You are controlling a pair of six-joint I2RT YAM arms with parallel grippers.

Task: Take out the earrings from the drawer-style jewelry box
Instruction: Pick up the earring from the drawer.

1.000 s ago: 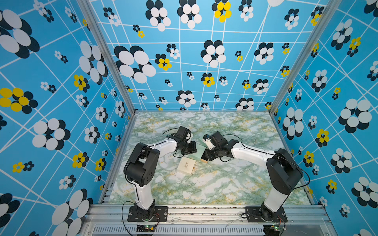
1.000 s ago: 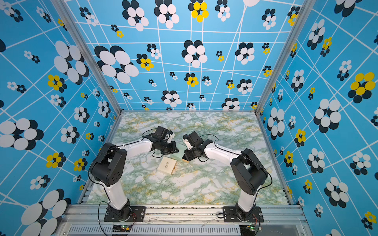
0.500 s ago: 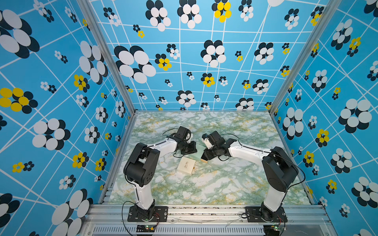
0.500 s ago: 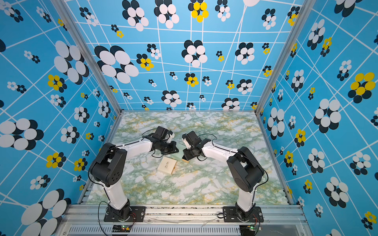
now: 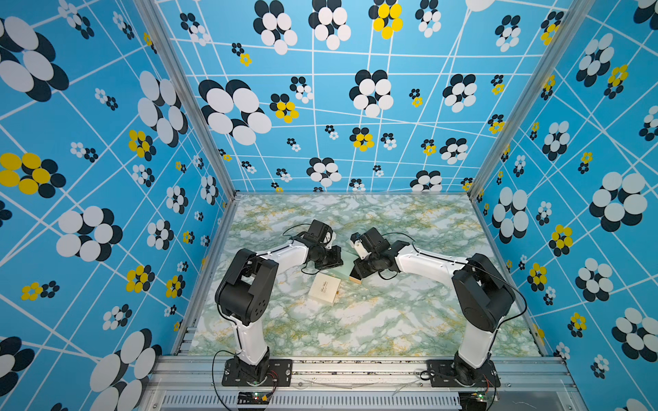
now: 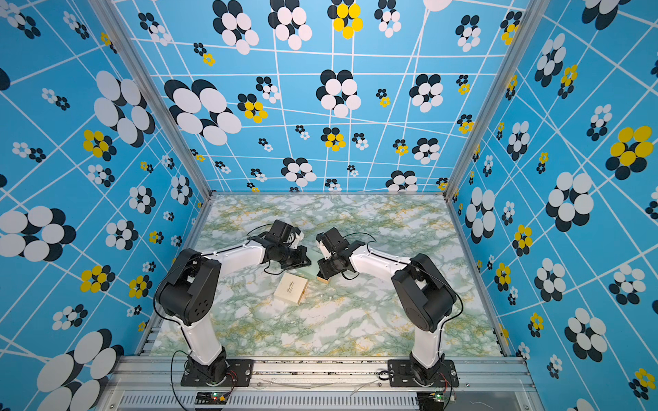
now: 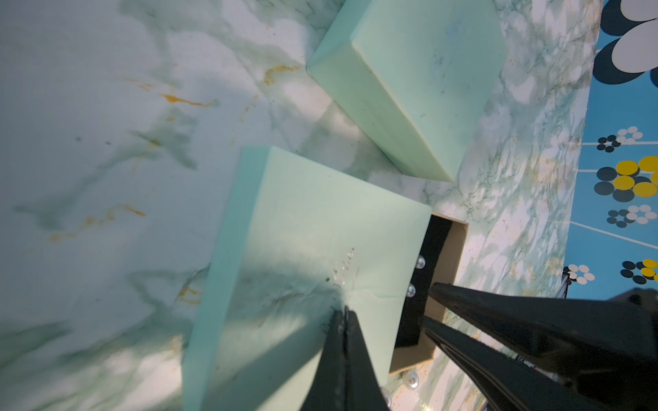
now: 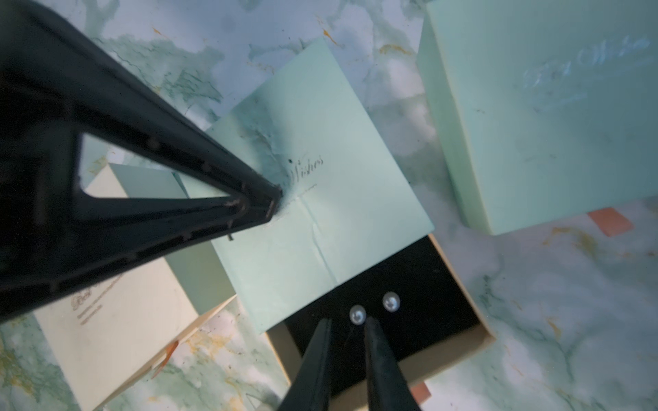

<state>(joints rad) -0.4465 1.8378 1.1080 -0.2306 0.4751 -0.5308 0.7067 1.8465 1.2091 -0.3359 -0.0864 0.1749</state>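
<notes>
Left gripper (image 7: 343, 313) is clenched, with nothing between the jaws, and its tip presses down on the green sleeve (image 8: 338, 213) of the jewelry box, right by the "Wishes" print. The drawer (image 8: 427, 284) is pulled partway out of the sleeve and shows a black lining. Two pearl earrings (image 8: 391, 302) sit side by side on that lining, close to the sleeve's edge. Right gripper (image 8: 348, 323) is over the drawer with its jaws slightly parted. Its tips are just short of the nearer pearl and are not closed on it.

A loose shiny bead (image 7: 411, 380) lies on the table (image 5: 356, 327) just beside the drawer's outer wall. A second green box (image 8: 534, 124) is near the sleeve but apart from it. A closed cream box (image 5: 324, 287) lies flat on the sleeve's other side, and in both top views it is toward the front of the table, between the two arms. The top views hide the drawer's contents under the grippers.
</notes>
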